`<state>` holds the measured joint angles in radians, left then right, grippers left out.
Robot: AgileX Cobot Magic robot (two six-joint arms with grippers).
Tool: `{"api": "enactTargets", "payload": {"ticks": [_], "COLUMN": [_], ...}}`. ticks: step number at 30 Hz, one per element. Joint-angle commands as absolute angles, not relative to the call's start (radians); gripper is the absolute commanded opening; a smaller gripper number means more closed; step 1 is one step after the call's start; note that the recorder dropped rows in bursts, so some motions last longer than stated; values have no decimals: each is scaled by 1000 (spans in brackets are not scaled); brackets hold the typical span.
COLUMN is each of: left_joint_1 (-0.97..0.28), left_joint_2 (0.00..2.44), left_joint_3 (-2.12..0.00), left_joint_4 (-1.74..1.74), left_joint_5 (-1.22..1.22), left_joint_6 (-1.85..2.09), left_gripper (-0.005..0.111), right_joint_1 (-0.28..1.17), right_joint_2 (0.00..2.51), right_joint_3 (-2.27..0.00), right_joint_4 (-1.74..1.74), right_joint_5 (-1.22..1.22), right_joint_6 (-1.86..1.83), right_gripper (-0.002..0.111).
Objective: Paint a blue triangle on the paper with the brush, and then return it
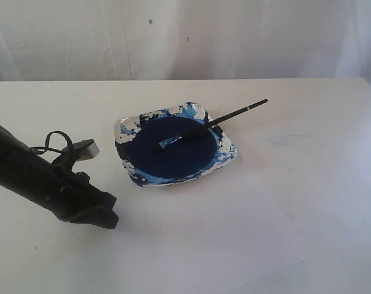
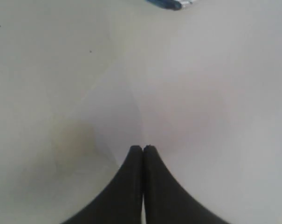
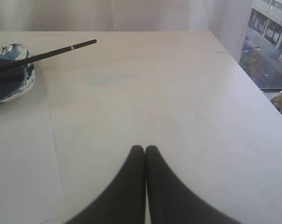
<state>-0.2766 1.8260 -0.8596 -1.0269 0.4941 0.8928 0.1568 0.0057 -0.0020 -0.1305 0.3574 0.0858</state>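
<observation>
The brush point(image 1: 210, 125) lies across the dish point(image 1: 227, 156), its blue-stained tip resting in the dark blue paint pool and its black handle sticking out past the far right rim. The paper point(image 1: 203, 236) lies on the table in front of the dish, plain white; no blue triangle shows on it. My left gripper point(image 1: 110, 219) is shut and empty, low over the table left of the paper, well short of the dish. In the left wrist view the gripper point(image 2: 143, 147) points over white surface toward the dish rim point(image 2: 166, 3). My right gripper point(image 3: 144, 148) is shut and empty; the brush point(image 3: 47, 52) and dish point(image 3: 12, 84) lie ahead of it to the left.
A black cable loop and a grey connector point(image 1: 87, 148) sit on the left arm. The right wrist view shows the paper's edge point(image 3: 52, 154), the table's edge point(image 3: 252, 88) and a window point(image 3: 271, 28) beyond it. A white curtain hangs behind the table.
</observation>
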Motion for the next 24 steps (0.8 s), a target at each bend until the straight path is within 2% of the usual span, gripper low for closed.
{"api": "enactTargets", "payload": {"ticks": [1,24], "left_joint_1": [-279,-279], "left_joint_2": [1824,1824], "left_joint_3": [-864,-864], "left_joint_4": [-1047,-1181], "left_joint_5": [469,483], "left_joint_6": [897,897], "left_gripper": [0,0], "right_joint_1": [149,149], "right_joint_2": [0,0], "right_joint_3": [0,0], "right_joint_4": [-131,-131], "right_joint_5": [351,351], "right_joint_6": [82,82], "right_gripper": [0,0]}}
